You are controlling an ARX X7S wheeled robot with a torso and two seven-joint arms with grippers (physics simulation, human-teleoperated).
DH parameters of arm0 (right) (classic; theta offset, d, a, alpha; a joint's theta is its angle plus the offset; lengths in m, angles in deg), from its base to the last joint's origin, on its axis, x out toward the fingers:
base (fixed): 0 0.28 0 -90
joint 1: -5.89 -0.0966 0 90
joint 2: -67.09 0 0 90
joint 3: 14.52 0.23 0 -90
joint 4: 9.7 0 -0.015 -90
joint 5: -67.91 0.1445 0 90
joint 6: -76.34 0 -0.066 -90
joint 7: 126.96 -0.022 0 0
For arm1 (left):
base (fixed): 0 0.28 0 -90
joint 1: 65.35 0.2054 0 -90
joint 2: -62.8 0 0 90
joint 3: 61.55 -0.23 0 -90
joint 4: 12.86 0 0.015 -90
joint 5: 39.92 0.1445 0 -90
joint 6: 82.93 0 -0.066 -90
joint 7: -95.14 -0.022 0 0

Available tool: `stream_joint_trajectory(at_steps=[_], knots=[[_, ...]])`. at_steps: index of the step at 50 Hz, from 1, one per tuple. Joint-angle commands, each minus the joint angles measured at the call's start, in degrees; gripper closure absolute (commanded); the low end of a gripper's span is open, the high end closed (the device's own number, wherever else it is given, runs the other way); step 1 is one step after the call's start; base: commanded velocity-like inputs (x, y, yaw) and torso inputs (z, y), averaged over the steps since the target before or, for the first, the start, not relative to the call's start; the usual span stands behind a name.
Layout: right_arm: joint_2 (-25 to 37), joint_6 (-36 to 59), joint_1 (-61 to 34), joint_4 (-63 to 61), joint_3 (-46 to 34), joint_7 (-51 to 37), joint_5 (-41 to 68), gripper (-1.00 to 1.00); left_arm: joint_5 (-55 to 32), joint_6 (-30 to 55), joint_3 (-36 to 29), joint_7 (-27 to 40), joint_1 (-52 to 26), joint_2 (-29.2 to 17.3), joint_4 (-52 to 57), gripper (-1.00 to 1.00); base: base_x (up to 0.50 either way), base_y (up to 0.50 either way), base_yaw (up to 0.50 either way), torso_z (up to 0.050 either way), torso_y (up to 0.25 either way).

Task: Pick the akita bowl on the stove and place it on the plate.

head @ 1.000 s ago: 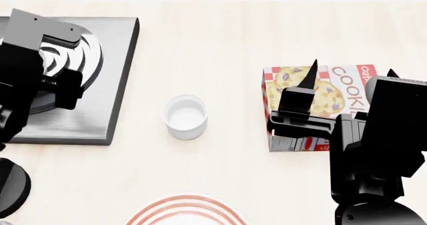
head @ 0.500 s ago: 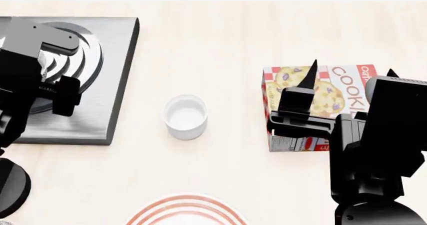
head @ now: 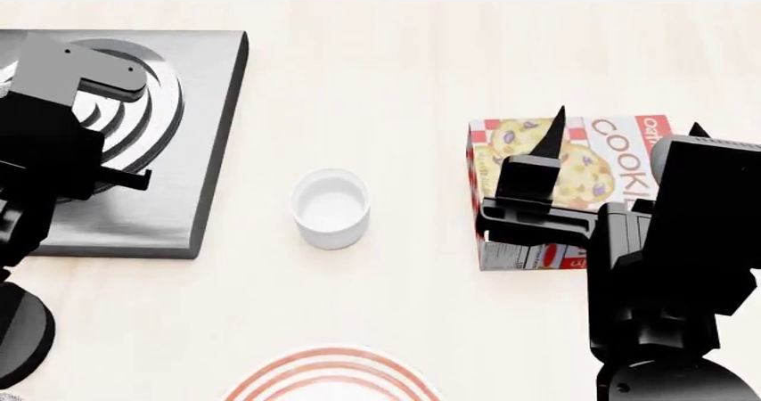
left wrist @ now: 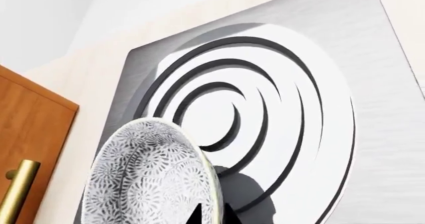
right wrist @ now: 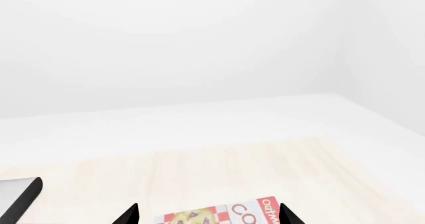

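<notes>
Left wrist view shows the speckled black-and-white akita bowl (left wrist: 149,176) clamped in the left gripper (left wrist: 211,215), now lifted off the dark-grey ringed stove (left wrist: 371,134); right gripper (right wrist: 207,215) hangs spread, idle.

Both arms are matte black and built from blocky, hard-edged housings. The left arm (head: 48,143) carries a grey flat-faced plate at its far end with two small dark screw holes, and a black rounded joint disc shows at the near left edge. The right arm (head: 672,267) is a stack of boxy black segments ending near in a rounded joint. The right pincer (head: 618,129) has thin black fingers (head: 552,134) tapering to sharp points.
</notes>
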Motion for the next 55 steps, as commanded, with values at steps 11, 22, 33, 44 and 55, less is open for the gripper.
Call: stream_joint_trajectory(at_steps=[11, 22, 33, 44, 55], knots=[[-0.60, -0.58, 0.33, 0.15, 0.87, 0.61, -0.60, -1.00, 1.66, 0.96, 0.73, -0.28, 0.18, 0.52, 0.63, 1.00, 0.00, 0.00, 0.00, 0.000, 0.000], [-0.48, -0.48, 0.16, 0.14, 0.71, 0.25, -0.33, -1.00, 3.27, -6.61, 0.43, 0.76, -4.09, -0.64, 5.12, 1.00, 0.00, 0.00, 0.00, 0.000, 0.000], [-0.23, -0.03, -0.02, -0.21, 0.68, -0.09, 0.13, -1.00, 6.41, -6.61, -9.90, -8.31, -2.65, -9.02, 34.07, 1.00, 0.00, 0.00, 0.00, 0.000, 0.000], [-0.02, -0.97, 0.22, 0.46, 0.42, 0.08, 0.03, -1.00, 7.49, -11.29, -17.79, -18.87, -1.35, -19.38, 59.59, 1.00, 0.00, 0.00, 0.00, 0.000, 0.000], [0.10, -1.22, 0.09, 0.70, 0.16, -0.13, 0.12, -1.00, 11.14, -23.51, -24.51, -27.10, 0.10, -29.28, 70.96, 1.00, 0.00, 0.00, 0.00, 0.000, 0.000]])
